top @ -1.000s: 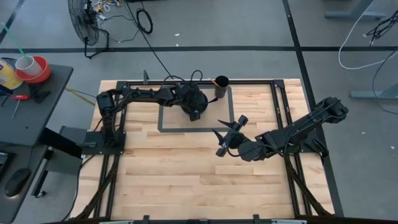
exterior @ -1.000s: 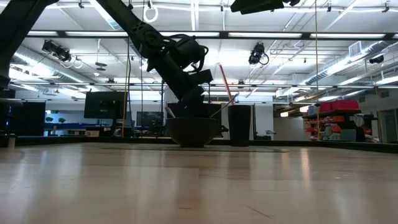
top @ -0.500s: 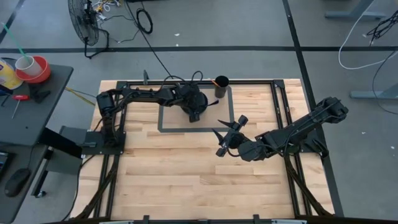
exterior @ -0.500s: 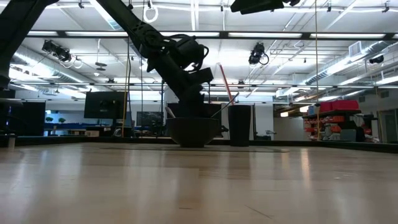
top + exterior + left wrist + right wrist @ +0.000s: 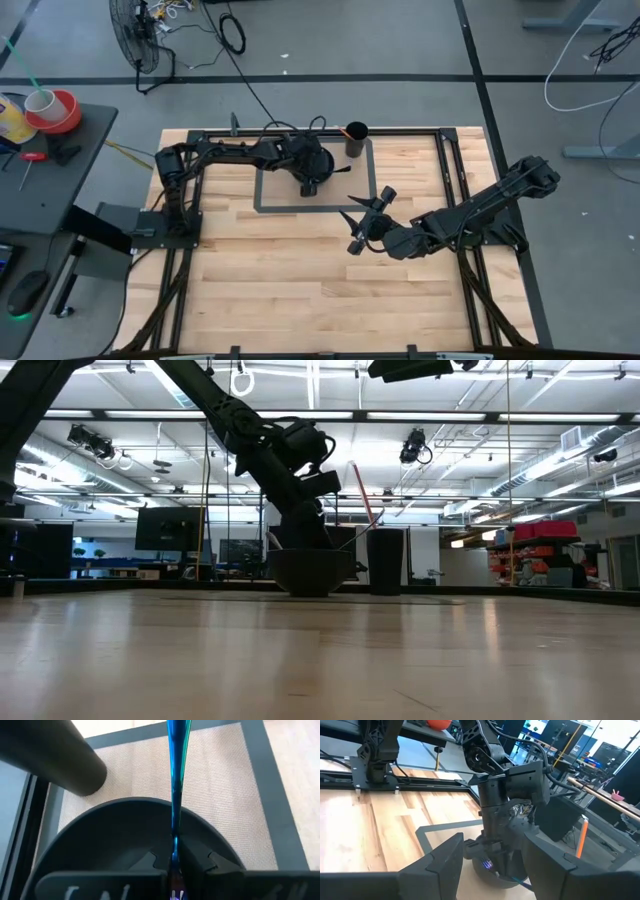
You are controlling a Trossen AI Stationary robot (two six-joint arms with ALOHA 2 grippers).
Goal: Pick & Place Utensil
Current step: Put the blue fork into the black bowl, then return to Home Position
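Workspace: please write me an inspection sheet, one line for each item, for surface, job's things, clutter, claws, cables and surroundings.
Surface: wooden table with a beige mat framed in dark tape.
Job's things: dark bowl on the mat; blue utensil pinched over it; black cup beside the bowl, holding an orange stick.
Clutter: nothing seen on the table.
Claws: left claw shut on the utensil handle, down at the bowl; right claw open, fingertips above a corner of the mat.
Cables: black cable on the floor; white cable at far right.
Surroundings: floor fan; side table with red bowl and white cup.
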